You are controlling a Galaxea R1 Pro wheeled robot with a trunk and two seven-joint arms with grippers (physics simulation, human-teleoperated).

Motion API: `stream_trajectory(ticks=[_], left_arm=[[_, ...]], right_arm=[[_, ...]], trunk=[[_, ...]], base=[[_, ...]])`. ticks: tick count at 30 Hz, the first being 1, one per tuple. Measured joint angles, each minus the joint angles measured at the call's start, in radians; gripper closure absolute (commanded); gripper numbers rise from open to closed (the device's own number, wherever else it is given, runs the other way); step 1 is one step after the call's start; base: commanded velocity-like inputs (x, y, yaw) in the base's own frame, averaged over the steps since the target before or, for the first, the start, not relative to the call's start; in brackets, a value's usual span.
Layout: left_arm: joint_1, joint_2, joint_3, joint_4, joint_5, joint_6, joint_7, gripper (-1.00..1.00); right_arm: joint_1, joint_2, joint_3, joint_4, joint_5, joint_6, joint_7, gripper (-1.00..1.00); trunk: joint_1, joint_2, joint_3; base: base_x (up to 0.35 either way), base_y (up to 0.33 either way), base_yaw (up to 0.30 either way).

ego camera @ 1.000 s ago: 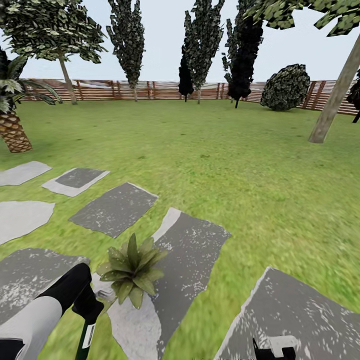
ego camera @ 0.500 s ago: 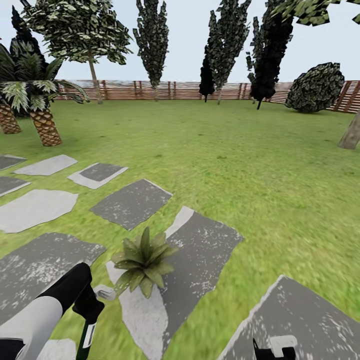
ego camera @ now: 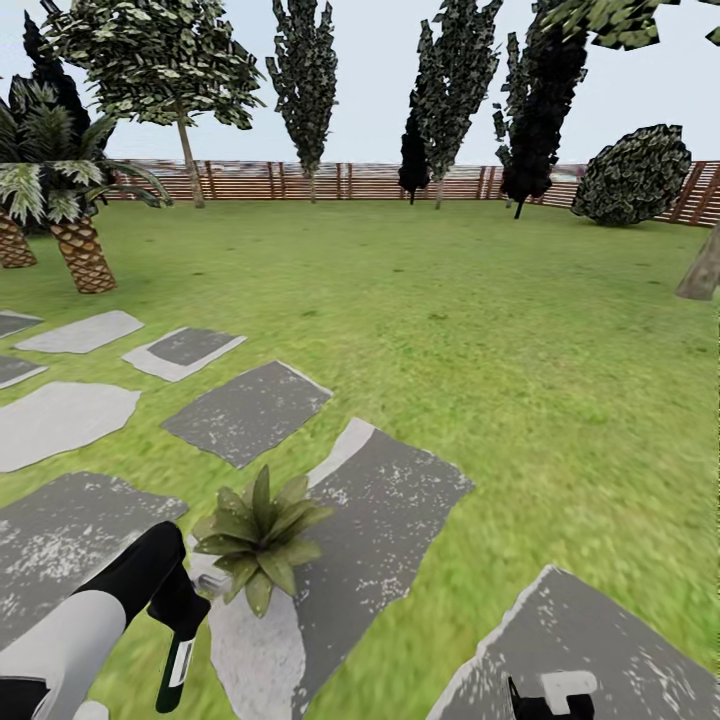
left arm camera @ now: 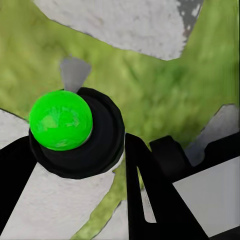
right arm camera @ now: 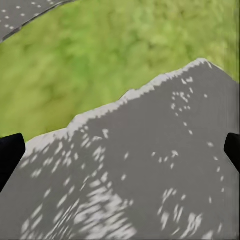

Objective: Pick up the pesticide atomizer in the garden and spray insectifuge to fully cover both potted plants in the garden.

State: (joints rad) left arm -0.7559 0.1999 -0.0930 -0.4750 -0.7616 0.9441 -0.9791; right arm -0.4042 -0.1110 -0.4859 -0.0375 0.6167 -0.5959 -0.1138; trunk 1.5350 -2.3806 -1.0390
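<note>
One potted plant (ego camera: 258, 540), a small rosette of pointed green leaves, stands on a grey stepping stone (ego camera: 390, 520) near the bottom left of the head view; its pot is hidden by the leaves. Just left of it my left gripper (ego camera: 178, 608) is shut on the pesticide atomizer (ego camera: 176, 668), a dark green bottle with a white label hanging below the fingers. In the left wrist view the atomizer (left arm camera: 62, 122) shows as a bright green knob in a black collar between the fingers of the left gripper (left arm camera: 75, 165). My right gripper (ego camera: 548, 700) is open over another stone, holding nothing (right arm camera: 121, 149).
Green lawn (ego camera: 480, 330) stretches ahead to a brown slatted fence (ego camera: 330, 180) with tall trees. Short palms (ego camera: 70, 230) stand at far left, a round shrub (ego camera: 635, 175) and a leaning trunk (ego camera: 702, 268) at right. Several more stepping stones (ego camera: 65, 420) lie to the left.
Only the near part of the picture has shifted, so the camera has moved without turning; the plant now sits slightly lower and further left than half a second ago. Both arms keep their places in the picture.
</note>
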Motion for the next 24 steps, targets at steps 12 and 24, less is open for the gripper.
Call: stream_trajectory(ticks=[12, 24], left_arm=[[0.000, 0.003, 0.000, 0.000, 0.000, 0.002, 0.000, 1.00], [0.001, 0.016, 0.011, 0.016, -0.002, 0.002, -0.001, 1.00]], right_arm=[[0.000, 0.005, 0.000, 0.001, 0.000, 0.000, 0.000, -1.00], [0.000, 0.005, 0.000, 0.000, 0.000, 0.000, 0.000, -1.00]], trunk=[[0.000, 0.000, 0.000], [0.000, 0.000, 0.000]], base=[[0.039, -0.267, 0.198], [0.058, -0.053, 0.276]])
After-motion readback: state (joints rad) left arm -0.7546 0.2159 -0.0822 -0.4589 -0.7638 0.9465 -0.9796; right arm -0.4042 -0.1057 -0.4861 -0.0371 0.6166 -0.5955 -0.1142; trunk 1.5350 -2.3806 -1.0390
